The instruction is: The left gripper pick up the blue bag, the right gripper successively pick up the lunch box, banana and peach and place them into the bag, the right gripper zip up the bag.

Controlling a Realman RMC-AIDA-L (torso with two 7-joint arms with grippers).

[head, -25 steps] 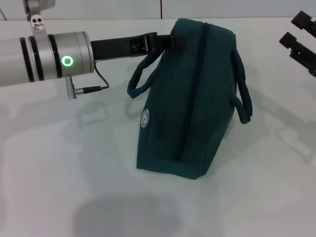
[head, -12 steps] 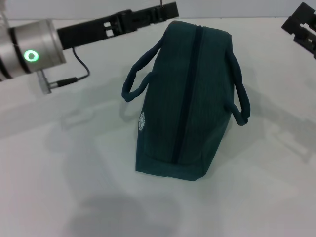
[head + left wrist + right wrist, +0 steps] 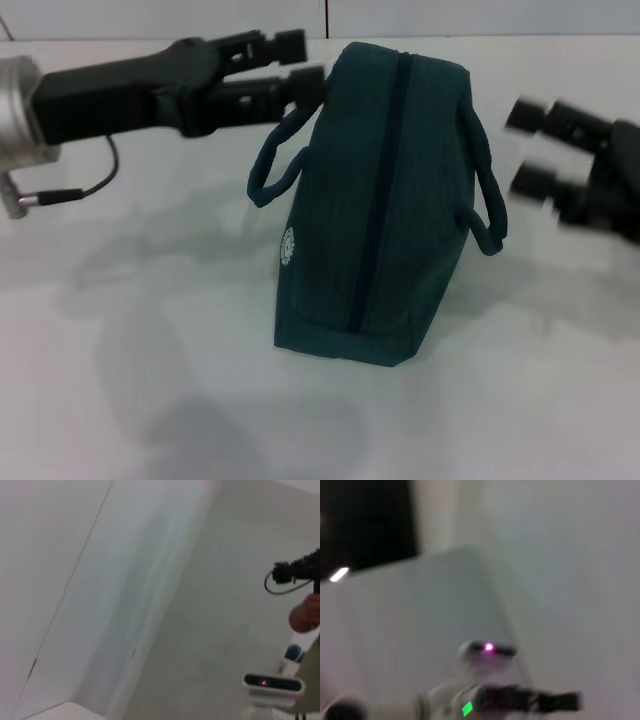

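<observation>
Reaching in from the left, the left gripper (image 3: 300, 62) has let go of the blue bag (image 3: 385, 205) since a second ago, fingers now spread beside its near handle (image 3: 275, 165). Bag stands zipped on the white table (image 3: 130, 330). Right gripper (image 3: 530, 148), fingers apart, has swung in just right of it.

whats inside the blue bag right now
Nothing can be seen inside: the blue bag stands on the table with its dark zipper running closed along the top, so its contents are hidden.
</observation>
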